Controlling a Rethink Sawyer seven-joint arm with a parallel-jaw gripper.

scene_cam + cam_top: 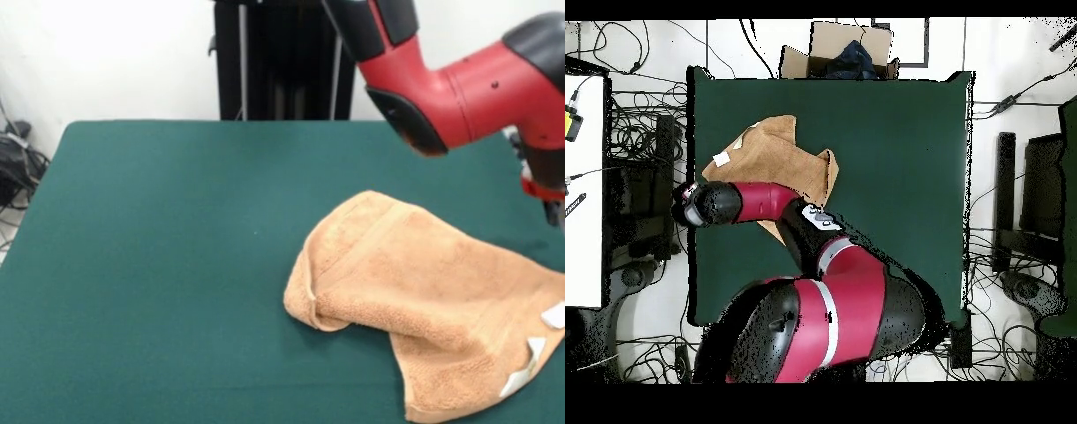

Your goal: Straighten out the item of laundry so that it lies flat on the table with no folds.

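Clearly the gripper (549, 205) hangs at the table's (159, 265) edge, its opening impossible to judge. From it the folded towel (424, 283) lies just inward and toward the camera, the folded-over hump at the towel's end farthest from it.

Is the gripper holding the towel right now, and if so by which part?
No. The arm reaches past the towel's far edge near the table side, and its gripper end is at the table's edge, beside the towel.
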